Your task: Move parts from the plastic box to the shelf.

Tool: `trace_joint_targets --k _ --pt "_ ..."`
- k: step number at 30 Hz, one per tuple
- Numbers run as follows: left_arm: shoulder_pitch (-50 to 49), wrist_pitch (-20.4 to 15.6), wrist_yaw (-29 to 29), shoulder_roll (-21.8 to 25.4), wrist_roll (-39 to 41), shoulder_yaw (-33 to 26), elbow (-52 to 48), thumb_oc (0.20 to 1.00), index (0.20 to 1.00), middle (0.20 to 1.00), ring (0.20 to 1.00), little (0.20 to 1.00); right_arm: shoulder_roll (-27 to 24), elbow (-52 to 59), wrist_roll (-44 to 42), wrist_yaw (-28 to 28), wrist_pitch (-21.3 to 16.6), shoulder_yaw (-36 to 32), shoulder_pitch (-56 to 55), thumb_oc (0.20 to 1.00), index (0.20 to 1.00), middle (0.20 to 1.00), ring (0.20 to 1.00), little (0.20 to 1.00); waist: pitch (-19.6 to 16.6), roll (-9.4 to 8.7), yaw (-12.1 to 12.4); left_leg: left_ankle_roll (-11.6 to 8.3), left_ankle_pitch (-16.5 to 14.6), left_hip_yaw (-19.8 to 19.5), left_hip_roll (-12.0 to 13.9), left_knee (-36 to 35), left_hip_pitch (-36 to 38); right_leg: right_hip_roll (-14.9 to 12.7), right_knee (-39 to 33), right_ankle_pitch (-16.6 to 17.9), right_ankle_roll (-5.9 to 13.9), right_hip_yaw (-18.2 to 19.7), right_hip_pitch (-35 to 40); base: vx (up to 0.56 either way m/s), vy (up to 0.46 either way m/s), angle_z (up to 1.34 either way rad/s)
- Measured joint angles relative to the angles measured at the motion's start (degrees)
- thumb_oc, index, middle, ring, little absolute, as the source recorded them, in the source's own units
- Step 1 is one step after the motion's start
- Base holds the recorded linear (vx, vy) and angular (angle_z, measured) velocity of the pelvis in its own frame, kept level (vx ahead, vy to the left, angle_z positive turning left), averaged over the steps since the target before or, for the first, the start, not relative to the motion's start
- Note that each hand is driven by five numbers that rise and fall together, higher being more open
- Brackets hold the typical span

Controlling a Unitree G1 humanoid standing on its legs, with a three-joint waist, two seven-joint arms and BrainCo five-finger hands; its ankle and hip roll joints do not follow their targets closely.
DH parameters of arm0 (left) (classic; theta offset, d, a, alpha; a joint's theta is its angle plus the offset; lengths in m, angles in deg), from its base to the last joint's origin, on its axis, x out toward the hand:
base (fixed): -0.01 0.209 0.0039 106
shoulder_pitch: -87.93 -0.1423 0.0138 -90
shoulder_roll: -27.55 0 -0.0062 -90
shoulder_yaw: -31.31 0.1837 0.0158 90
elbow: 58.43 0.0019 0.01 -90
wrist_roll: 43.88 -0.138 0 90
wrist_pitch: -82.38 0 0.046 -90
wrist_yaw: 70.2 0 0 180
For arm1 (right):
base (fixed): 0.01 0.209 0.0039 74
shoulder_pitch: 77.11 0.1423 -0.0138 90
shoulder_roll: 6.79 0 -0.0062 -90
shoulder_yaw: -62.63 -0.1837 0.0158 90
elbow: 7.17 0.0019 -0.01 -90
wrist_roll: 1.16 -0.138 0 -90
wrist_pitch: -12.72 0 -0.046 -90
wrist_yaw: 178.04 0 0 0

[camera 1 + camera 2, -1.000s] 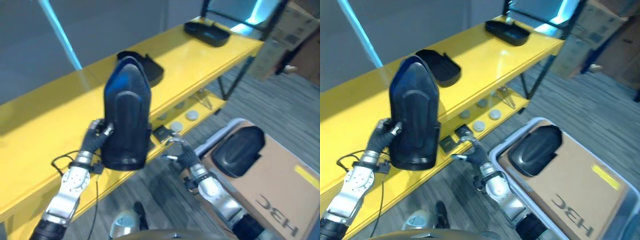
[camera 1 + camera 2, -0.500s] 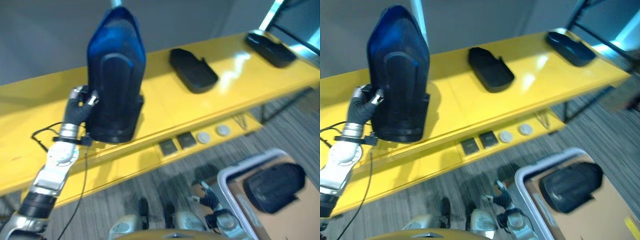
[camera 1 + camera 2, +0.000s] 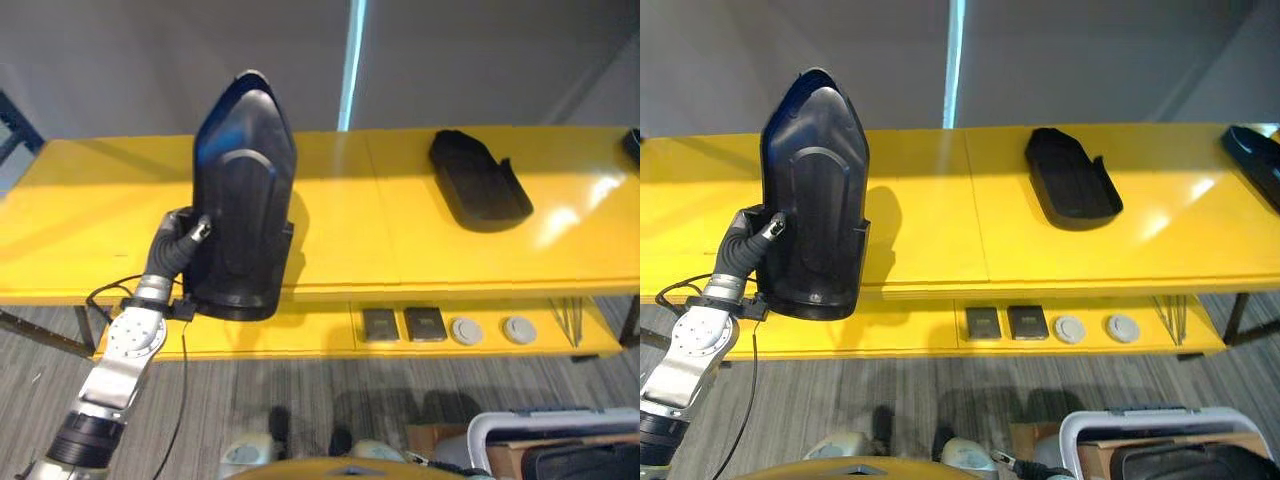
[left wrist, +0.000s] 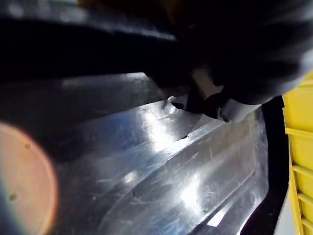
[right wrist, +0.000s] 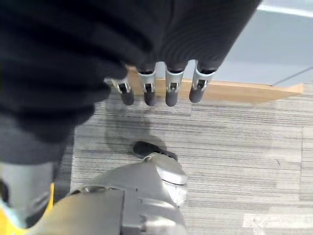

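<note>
While gripped, part at shelf edge.

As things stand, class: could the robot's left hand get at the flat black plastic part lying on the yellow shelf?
Probably not yet. The left hand is curled round the tall black moulded part, so it is occupied, and the flat black plastic part lies well off to the right along the yellow shelf.

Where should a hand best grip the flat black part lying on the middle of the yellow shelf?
Probably by its long side rims, coming from above. The flat black part lies low on the yellow shelf with its hollow side up, so its raised edges offer a pinch across the width. The left hand is busy holding the tall black part.
</note>
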Motion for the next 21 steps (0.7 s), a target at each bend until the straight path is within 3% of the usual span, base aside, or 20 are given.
trace_joint_targets --k 2,3,4,6,9,14,16,18,21 --pt "1.0 1.5 -0.1 -0.1 0.3 0.1 0.2 0.2 0.2 0.2 0.2 0.2 -0.9 0.4 -2.4 0.2 0.6 -1.3 0.4 1.0 1.0 1.0 1.0 1.0 -0.4 1.28 -0.7 -0.87 0.0 0.9 2.7 -2.1 2.5 -0.7 -0.4 0.2 1.6 0.7 0.7 0.19 0.137 0.06" --pt "2.0 2.1 -0.2 0.0 0.4 0.1 0.3 0.2 0.2 0.2 0.2 0.2 -1.6 0.8 -4.1 0.1 1.1 -1.6 0.4 1.0 1.0 1.0 1.0 1.0 -0.6 2.93 -1.1 -1.3 0.7 0.7 3.5 -2.0 3.5 -0.5 0.0 0.4 2.79 0.9 0.4 0.14 0.081 -0.06" --pt "3.2 2.2 -0.3 0.0 0.4 0.0 0.9 0.2 0.2 0.2 0.2 0.2 -1.9 0.8 -5.4 -0.1 1.2 -1.8 0.5 1.0 1.0 1.0 1.0 1.0 -0.6 3.92 -1.6 -4.23 1.7 0.7 3.7 -2.2 3.9 -0.6 0.0 0.5 3.77 1.1 0.4 0.14 0.081 -0.09" --pt "6.3 4.2 -1.3 0.3 2.2 -0.6 3.4 0.2 0.2 0.2 0.2 0.2 -0.2 1.0 -6.6 0.1 2.9 -2.6 0.2 1.0 1.0 1.0 1.0 1.0 -0.6 3.68 -2.5 -2.61 1.1 1.7 0.9 -2.3 4.3 -3.1 -1.3 1.3 5.99 3.0 0.3 0.12 0.08 -0.19" --pt "8.8 5.3 -2.7 0.4 5.0 -1.4 6.2 0.2 0.2 0.2 0.2 0.2 0.9 1.1 -5.8 0.6 3.0 -3.3 -1.0 1.0 1.0 1.0 1.0 1.0 -0.7 3.43 -4.4 -1.55 1.3 2.2 -1.2 -2.3 3.3 -5.1 -3.6 3.1 7.87 3.3 0.3 0.04 0.037 -0.08" --pt "11.1 6.8 -5.3 -0.6 8.8 -0.6 10.4 0.2 0.2 0.2 0.2 0.2 1.3 1.5 -5.6 1.4 2.2 -2.1 -2.9 1.0 1.0 1.0 1.0 1.0 0.2 3.25 -6.2 -0.73 1.5 3.7 -1.9 -2.4 1.9 -5.2 -7.4 6.2 8.7 5.0 -0.4 -0.06 0.094 -0.16" --pt "17.0 7.6 -9.4 -0.9 10.0 0.0 17.5 0.2 0.2 0.2 0.2 0.2 -0.1 2.3 -5.6 1.4 2.2 -1.2 -1.9 1.0 1.0 1.0 1.0 1.0 1.0 3.86 -7.4 -1.13 2.3 5.0 -1.5 -2.6 -2.5 -4.9 -8.2 8.4 8.45 6.4 -4.6 -0.14 0.019 -0.29" --pt "23.1 8.5 -12.2 -1.9 12.1 0.9 21.8 0.2 0.2 0.2 0.2 0.2 -1.1 2.9 -5.5 1.5 2.4 -0.7 -0.1 1.0 1.0 1.0 1.0 1.0 4.8 3.9 -9.4 -0.52 4.3 5.2 -1.3 -2.3 -4.8 -4.4 -8.8 10.6 7.64 6.6 -6.8 -0.09 -0.014 -0.11" --pt "25.2 8.9 -12.7 -3.1 13.4 2.4 24.7 0.2 0.2 0.2 0.2 0.2 -1.4 3.2 -5.5 1.6 2.4 0.8 0.1 1.0 1.0 1.0 1.0 1.0 6.7 3.74 -10.0 -1.25 4.0 6.4 -0.6 -2.4 -5.0 -3.7 -9.1 10.8 7.49 7.8 -7.8 -0.05 -0.015 -0.21"
